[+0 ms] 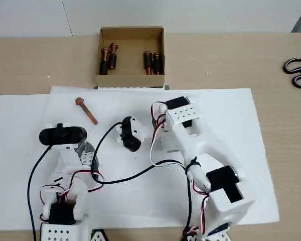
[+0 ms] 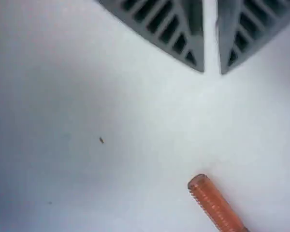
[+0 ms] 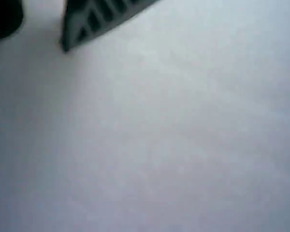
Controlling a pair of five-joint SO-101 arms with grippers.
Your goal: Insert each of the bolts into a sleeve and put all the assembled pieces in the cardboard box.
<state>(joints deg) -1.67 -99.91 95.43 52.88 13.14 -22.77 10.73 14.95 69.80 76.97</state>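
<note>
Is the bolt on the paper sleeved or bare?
Bare. The bolt lies on the paper, copper thread exposed along its length, no dark sleeve, outside the cardboard box.

The left arm (image 1: 67, 159) and right arm (image 1: 205, 145) are white plastic blocks with black motor housings (image 1: 62, 134), a plate (image 1: 183, 113) dotted with small holes, looping black, red and white cables (image 1: 140, 173), and grey ribbed fingers (image 2: 176, 31) on the left one.

Soft, diffuse light from overhead keeps the white paper (image 1: 226, 108) evenly bright. On the paper, the bolt (image 1: 86, 110) casts only a faint, short shadow. Beyond the paper's far edge, the cardboard box (image 1: 132, 47) holds dim shading along its inner walls.
</note>
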